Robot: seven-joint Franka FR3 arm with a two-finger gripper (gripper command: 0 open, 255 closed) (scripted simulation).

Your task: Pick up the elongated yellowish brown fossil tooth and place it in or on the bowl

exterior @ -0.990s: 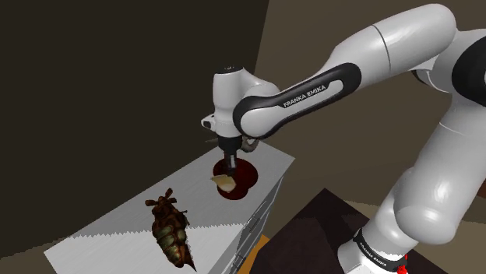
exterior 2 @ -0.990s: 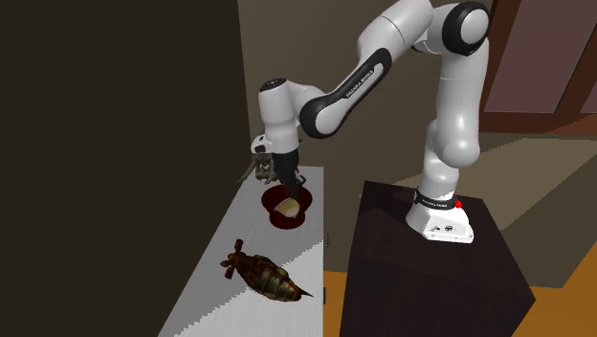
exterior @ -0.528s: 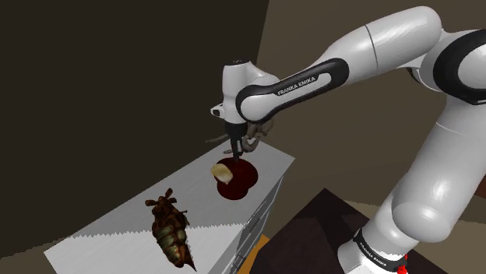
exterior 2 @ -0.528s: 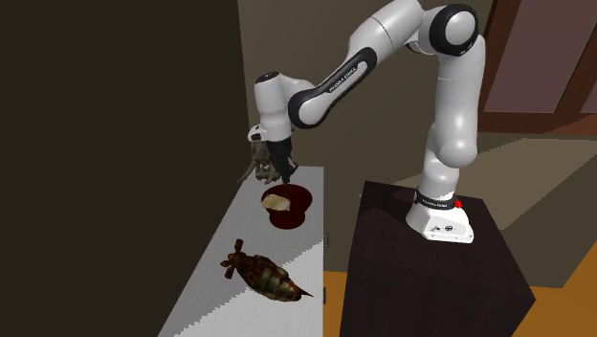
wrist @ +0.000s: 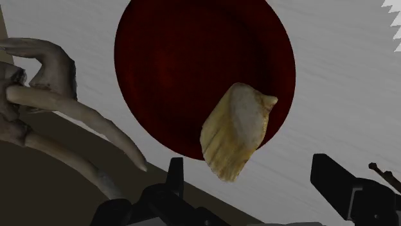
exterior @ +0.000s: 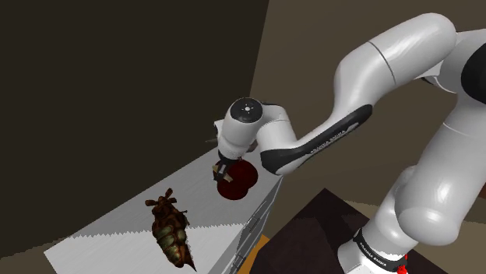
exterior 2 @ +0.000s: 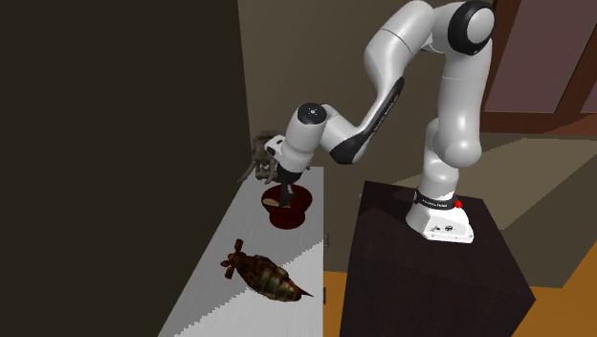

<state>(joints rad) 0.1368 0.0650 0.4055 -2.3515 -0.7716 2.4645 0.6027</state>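
- The pincer (wrist: 248, 164) hangs spread over the dark red bowl (exterior: 243, 183), mid-frame in the shoulder view, with its fingers clear of the tooth (wrist: 234, 131).
- The tooth lies on the bowl's rim, one end reaching out over the worktop (wrist: 347, 83).
- It looks placed; the safe move is straight up, brushing neither the tooth nor the bony claw (wrist: 58, 96) beside the bowl.

Yellowish-tan ridged tooth (wrist: 234, 131) lies over dk-red round bowl (wrist: 186, 58) rim, partly overhanging.
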